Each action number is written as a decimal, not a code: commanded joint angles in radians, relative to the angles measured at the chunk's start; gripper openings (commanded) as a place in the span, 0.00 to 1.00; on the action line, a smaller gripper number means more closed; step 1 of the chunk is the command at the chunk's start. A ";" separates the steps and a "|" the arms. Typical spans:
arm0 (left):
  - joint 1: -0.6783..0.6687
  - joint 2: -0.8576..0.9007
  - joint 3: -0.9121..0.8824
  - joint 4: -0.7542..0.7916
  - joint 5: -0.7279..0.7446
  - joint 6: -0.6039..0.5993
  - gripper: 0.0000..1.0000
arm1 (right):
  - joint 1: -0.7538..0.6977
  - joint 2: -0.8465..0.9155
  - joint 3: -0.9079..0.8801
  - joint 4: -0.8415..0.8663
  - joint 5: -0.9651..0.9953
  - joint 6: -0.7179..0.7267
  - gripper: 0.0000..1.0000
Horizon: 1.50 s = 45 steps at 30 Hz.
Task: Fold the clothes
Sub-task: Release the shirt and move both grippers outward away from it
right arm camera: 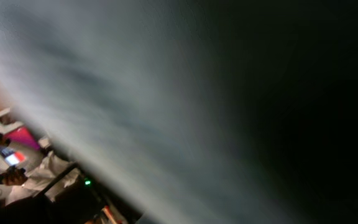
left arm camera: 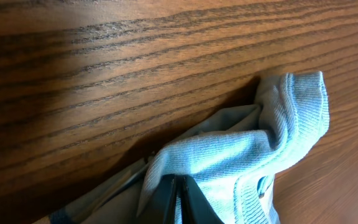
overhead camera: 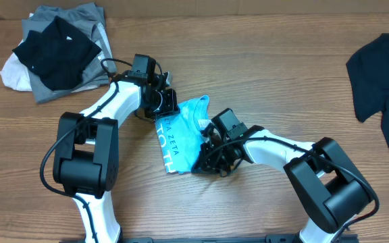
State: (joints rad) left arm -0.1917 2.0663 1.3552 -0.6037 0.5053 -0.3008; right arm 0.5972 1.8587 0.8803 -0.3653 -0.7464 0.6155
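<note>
L gripper (overhead camera: 163, 105): fingertips (left arm camera: 188, 198) pressed together on a bunched fold of the blue tee (overhead camera: 181, 138), which looks pinched at their tips.
R gripper (overhead camera: 212, 154): pressed together; sits at the tee's edge opposite the L gripper. Can't tell if any cloth is caught in it.
Blue tee, place: lies on the table (overhead camera: 262, 61) btwn the two grippers, folded into a narrow strip. One end is at the L gripper, the long side is against the R gripper.
Overhead only: both arms, the whole tee and the other clothes.
L wrist only: close-up of the tee's ribbed collar (left arm camera: 294, 118), curled up just beyond the fingertips w/ wood grain (left arm camera: 104, 74) past it. Stitching shows here that the overhead view can't resolve.
R wrist only: lens nearly covered by blurred cloth (right arm camera: 135, 93), pale to one side and dark to the other. Can't tell which garment, and own fingers aren't made out. A small green light and a pink patch show in the low-left corner.
Writing: dark "ZETA" runs along the tee in the overhead view. Bigger white letters beside it are not clear enough to read. None is legible in the wrist views.
Other clothes: pile well beyond the L gripper w/ black tee (overhead camera: 56, 50) on top, grey garment (overhead camera: 63, 93) under it and white garment (overhead camera: 12, 74) at its outer edge. A dark tee (overhead camera: 383, 67) lies well out past the R gripper at the table edge.
</note>
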 commanded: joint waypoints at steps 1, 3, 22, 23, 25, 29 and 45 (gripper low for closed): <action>0.021 0.039 0.026 -0.026 -0.060 0.019 0.09 | -0.021 -0.002 -0.016 -0.027 0.092 0.025 0.04; 0.029 0.037 0.056 -0.072 -0.060 0.040 0.09 | -0.031 -0.002 -0.016 -0.032 0.093 0.025 0.04; 0.075 0.025 0.639 -0.681 -0.060 0.140 1.00 | -0.032 -0.560 -0.013 -0.283 0.536 0.024 0.88; 0.076 0.025 0.645 -0.700 -0.060 0.140 1.00 | -0.032 -0.586 -0.011 -0.299 0.572 0.025 1.00; 0.081 0.025 0.660 -0.747 -0.063 0.140 1.00 | -0.032 -0.642 -0.001 -0.341 0.649 0.025 1.00; 0.108 0.006 0.675 -0.807 -0.078 0.121 1.00 | -0.032 -0.718 0.019 -0.389 0.704 0.026 1.00; 0.115 -0.410 0.671 -1.041 -0.310 0.090 1.00 | -0.278 -0.783 0.035 -0.412 0.524 0.003 1.00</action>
State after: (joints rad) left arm -0.0589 1.7554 2.0060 -1.6180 0.2379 -0.1921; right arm 0.3889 1.0893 0.8810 -0.7780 -0.1303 0.6662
